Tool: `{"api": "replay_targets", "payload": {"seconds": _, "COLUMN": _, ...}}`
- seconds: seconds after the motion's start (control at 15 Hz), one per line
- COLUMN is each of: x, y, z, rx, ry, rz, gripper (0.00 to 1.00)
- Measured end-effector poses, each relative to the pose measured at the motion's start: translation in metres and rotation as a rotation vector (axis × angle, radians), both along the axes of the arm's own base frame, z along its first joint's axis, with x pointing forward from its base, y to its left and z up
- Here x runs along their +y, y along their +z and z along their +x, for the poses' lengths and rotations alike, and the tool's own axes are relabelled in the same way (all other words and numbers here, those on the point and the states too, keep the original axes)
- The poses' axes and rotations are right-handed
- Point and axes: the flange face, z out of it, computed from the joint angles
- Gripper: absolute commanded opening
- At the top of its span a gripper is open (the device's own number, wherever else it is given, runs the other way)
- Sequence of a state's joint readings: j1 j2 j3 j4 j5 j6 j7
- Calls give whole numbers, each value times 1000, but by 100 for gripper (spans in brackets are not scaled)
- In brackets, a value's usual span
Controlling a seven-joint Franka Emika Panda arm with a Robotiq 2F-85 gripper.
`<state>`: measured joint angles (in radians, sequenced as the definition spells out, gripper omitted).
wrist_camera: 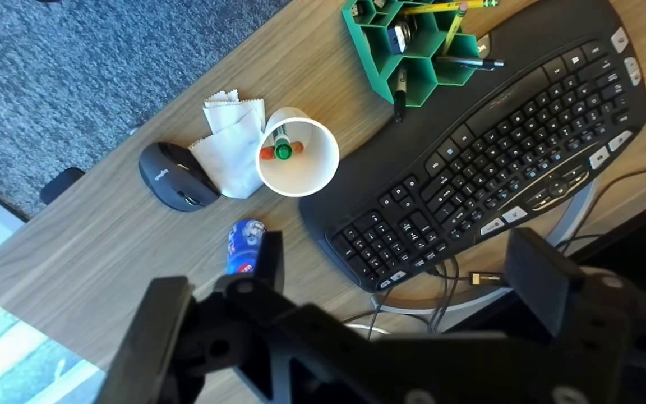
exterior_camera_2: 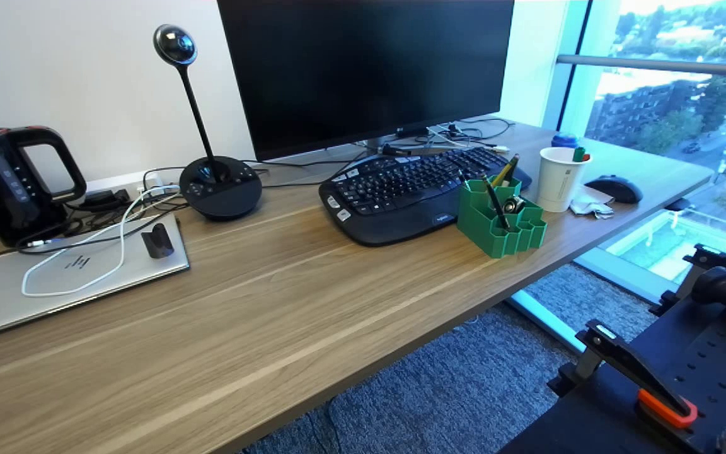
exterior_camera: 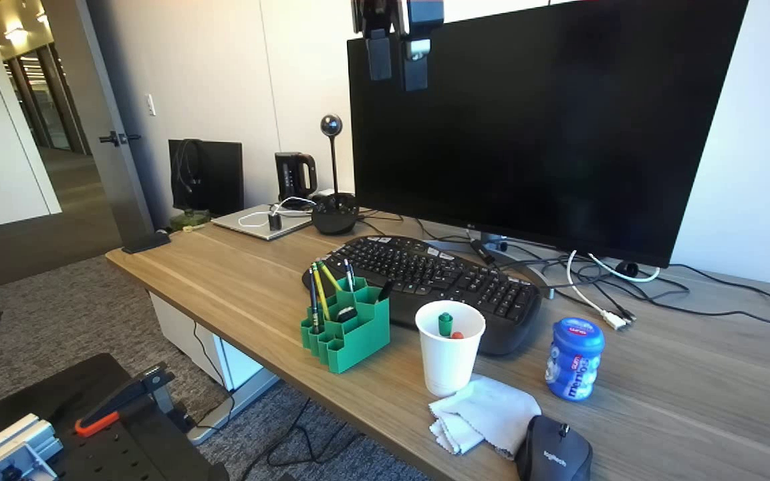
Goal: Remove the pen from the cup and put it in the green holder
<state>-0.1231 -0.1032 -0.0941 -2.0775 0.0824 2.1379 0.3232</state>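
The white cup [exterior_camera: 450, 364] stands upright near the desk's front edge in both exterior views. Inside it leans the pen, its green end [exterior_camera: 445, 324] just showing at the rim; an orange-red item lies beside it. Looking down in the wrist view, I see the pen [wrist_camera: 282, 147] resting against the cup's inner wall. The green holder [exterior_camera: 365, 337] sits a short way from the cup and carries pencils, pens and a small dark object. High above the desk, before the monitor, my gripper [exterior_camera: 398, 77] hangs open, nothing between its fingers [wrist_camera: 541, 280], well apart from the cup.
A black keyboard [wrist_camera: 469, 157] lies right behind the cup and holder. Beside the cup are a white cloth [exterior_camera: 492, 407], a black mouse [exterior_camera: 555, 451] and a blue container [exterior_camera: 575, 361]. The large monitor [exterior_camera: 545, 133] rises at the back, with cables [exterior_camera: 625, 294] near its base.
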Motion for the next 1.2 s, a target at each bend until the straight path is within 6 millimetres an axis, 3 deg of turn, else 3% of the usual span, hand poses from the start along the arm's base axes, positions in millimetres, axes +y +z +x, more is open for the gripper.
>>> {"api": "replay_targets", "payload": {"seconds": 0.33, "x": 3, "y": -13, "z": 5, "rx": 18, "ry": 9, "rz": -5, "gripper": 100}}
{"api": "replay_targets", "payload": {"seconds": 0.67, "x": 3, "y": -49, "z": 8, "rx": 71, "ry": 36, "rz": -49, "gripper": 100}}
{"api": "replay_targets", "payload": {"seconds": 1.2, "x": -11, "y": -81, "z": -4, "rx": 139, "ry": 88, "rz": -90, "gripper": 100}}
